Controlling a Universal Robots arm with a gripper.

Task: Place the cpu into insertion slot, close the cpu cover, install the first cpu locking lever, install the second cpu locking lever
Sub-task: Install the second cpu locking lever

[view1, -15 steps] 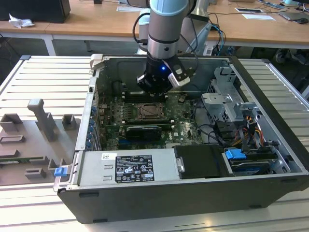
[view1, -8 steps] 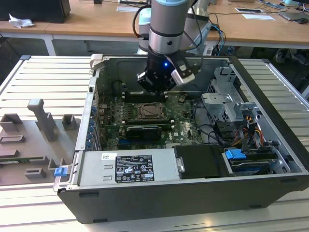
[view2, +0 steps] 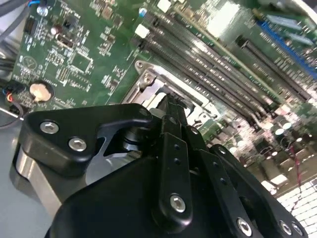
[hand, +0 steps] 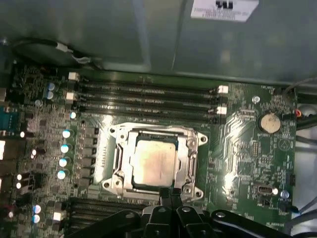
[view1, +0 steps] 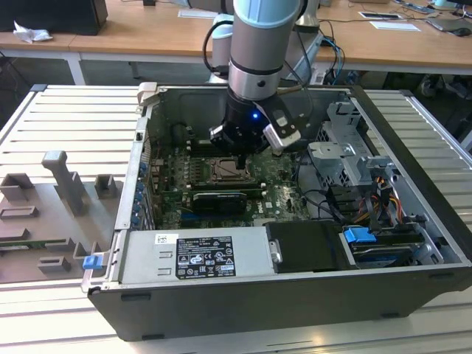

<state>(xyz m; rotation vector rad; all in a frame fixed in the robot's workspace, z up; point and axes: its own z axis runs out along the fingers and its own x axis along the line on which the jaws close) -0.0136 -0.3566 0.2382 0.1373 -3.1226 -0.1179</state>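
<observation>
The cpu (hand: 154,161), a pale square chip, lies flat in the insertion slot (hand: 113,182) on the green motherboard. The cpu cover (hand: 148,130), a thin silvery frame, is down around the chip, whose face shows through its window. My gripper (hand: 171,194) is shut with nothing seen between its fingers, and its tip sits at the edge of the socket frame. In the second wrist view the gripper (view2: 171,101) points at the metal cpu cover (view2: 148,84). In the exterior view the gripper (view1: 240,157) hangs inside the open computer case, just above the insertion slot (view1: 221,171).
Long black memory slots (hand: 143,96) run beside the socket. A black graphics card (view1: 217,200) lies in front of it, with the power supply (view1: 195,254) at the case front. A grey drive cage (view1: 343,147) and cables (view1: 383,199) fill the exterior view's right. A grey fixture tray (view1: 51,206) lies outside.
</observation>
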